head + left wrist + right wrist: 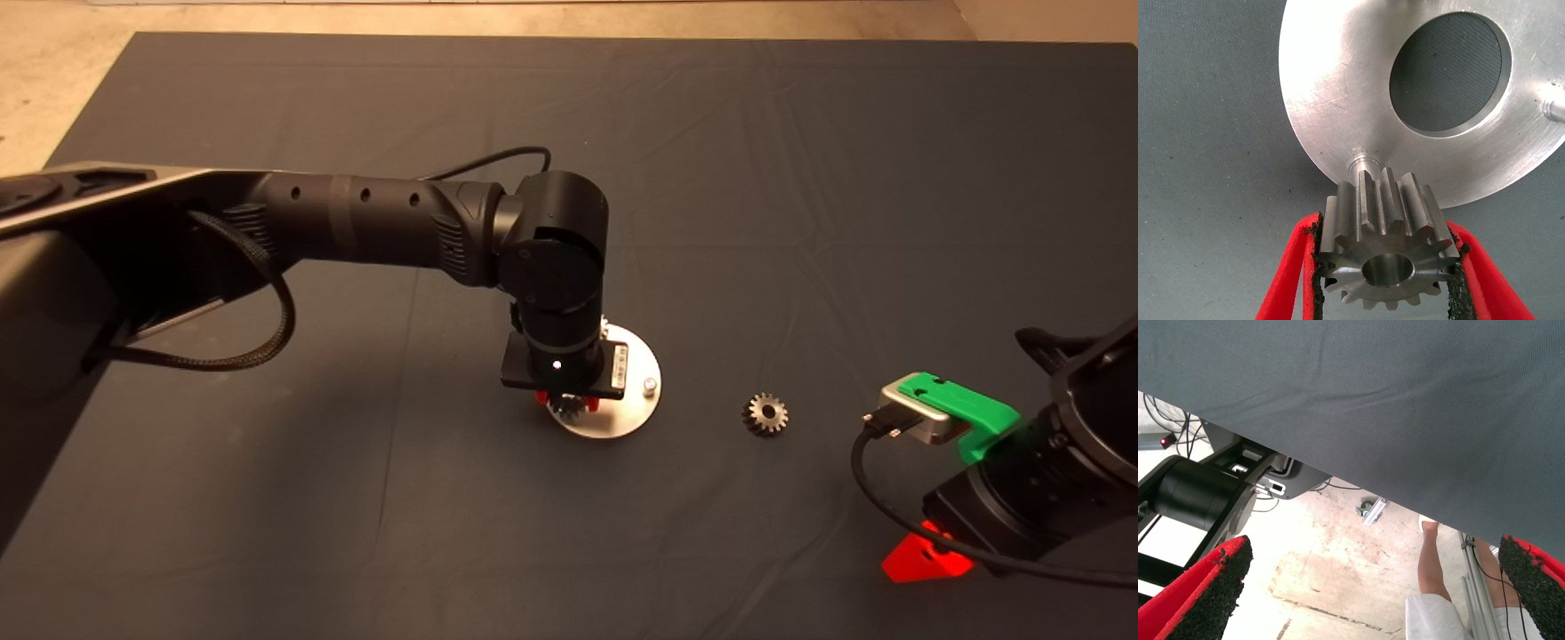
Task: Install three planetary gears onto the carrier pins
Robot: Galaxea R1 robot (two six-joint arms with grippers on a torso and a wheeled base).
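From the head view the left gripper [566,404] is down over the near edge of the round carrier disc [622,418] with a gear [569,407] between its fingers, one bare carrier pin [650,386] shows on the disc's right side, and a spare gear [765,413] lies alone on the mat [800,178] well to the right.

The left wrist view shows it pinched across the teeth by both black pads [1313,267], bore [1387,269] open, just over a pin [1362,162]; solid steel, so I'd guess stiff, hefty and slick, and gripping the flanks makes sense.

In the right wrist view the right gripper [1371,587] hangs spread wide and empty off the mat edge, a person's leg [1431,567] beyond.
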